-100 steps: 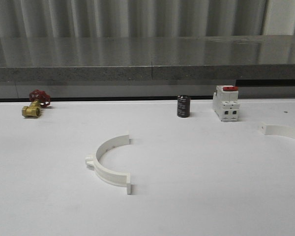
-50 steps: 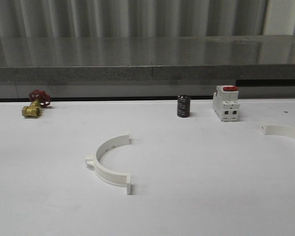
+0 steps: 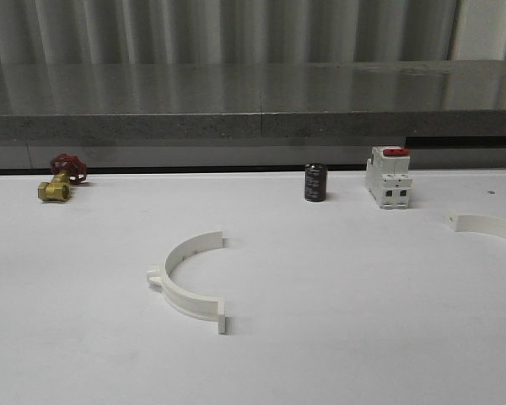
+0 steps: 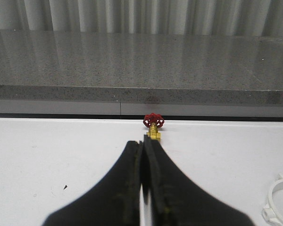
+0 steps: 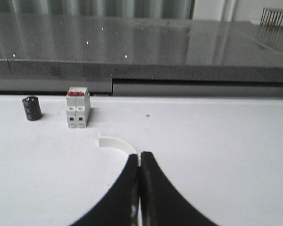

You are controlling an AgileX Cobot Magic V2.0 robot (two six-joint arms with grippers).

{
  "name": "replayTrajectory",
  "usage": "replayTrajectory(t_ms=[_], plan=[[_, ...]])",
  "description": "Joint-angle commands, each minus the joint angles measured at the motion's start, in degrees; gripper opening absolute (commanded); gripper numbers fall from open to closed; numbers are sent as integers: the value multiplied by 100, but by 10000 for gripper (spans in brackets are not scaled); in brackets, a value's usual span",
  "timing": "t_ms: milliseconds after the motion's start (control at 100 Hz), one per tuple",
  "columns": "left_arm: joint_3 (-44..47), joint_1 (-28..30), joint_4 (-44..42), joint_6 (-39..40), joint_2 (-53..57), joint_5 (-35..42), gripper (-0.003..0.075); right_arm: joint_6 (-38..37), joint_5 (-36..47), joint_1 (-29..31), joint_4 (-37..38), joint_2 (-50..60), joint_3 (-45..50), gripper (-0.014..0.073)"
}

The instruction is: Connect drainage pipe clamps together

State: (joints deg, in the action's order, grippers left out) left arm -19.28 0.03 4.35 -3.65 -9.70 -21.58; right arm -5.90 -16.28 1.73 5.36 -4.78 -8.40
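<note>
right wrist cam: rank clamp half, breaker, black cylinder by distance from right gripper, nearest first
1. White curved plastic clamp half: just beyond the closed right gripper fingers.
2. White boxy breaker with red top: farther back toward the ledge.
3. Black cylindrical capacitor-like part: beside the breaker, farther out sideways.

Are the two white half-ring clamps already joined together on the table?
No, one clamp half lies alone mid-table, and the other half lies far off at the table's right edge.

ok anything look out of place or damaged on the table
Nothing looks damaged or spilled. The two white semicircular plastic clamp halves simply lie far apart: one mid-table, the other at the right edge, near the white breaker with red top.
</note>
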Motion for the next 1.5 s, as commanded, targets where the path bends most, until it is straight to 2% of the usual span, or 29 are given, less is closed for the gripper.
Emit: replayTrajectory(t_ms=[0, 230, 550, 640, 840, 910, 1150, 1490], plan=[[-162, 13, 53, 3, -50, 468, -21, 10, 99, -7, -9, -526, -527, -65], [-162, 13, 53, 3, -50, 468, -21, 10, -370, -7, -35, -1953, -1439, -65], [-162, 13, 53, 3, -50, 468, -21, 10, -1680, -7, -47, -4388, -3005, -46], [-162, 13, 53, 3, -50, 468, -21, 5, -1922, -7, -90, -5004, -3404, 53], [-162, 13, 53, 3, -50, 468, -21, 5, -2058, -7, -232, -6148, -4198, 434], [-162, 13, 53, 3, -50, 468, -21, 10, -2037, -7, -224, -6543, -4415, 493], [-162, 13, 53, 3, -50, 468, -21, 5, -2282, 18, -243, -7807, -5173, 488], [-162, 13, 53, 3, -50, 468, -21, 5, -3430, 18, -263, -9447, -6416, 488]])
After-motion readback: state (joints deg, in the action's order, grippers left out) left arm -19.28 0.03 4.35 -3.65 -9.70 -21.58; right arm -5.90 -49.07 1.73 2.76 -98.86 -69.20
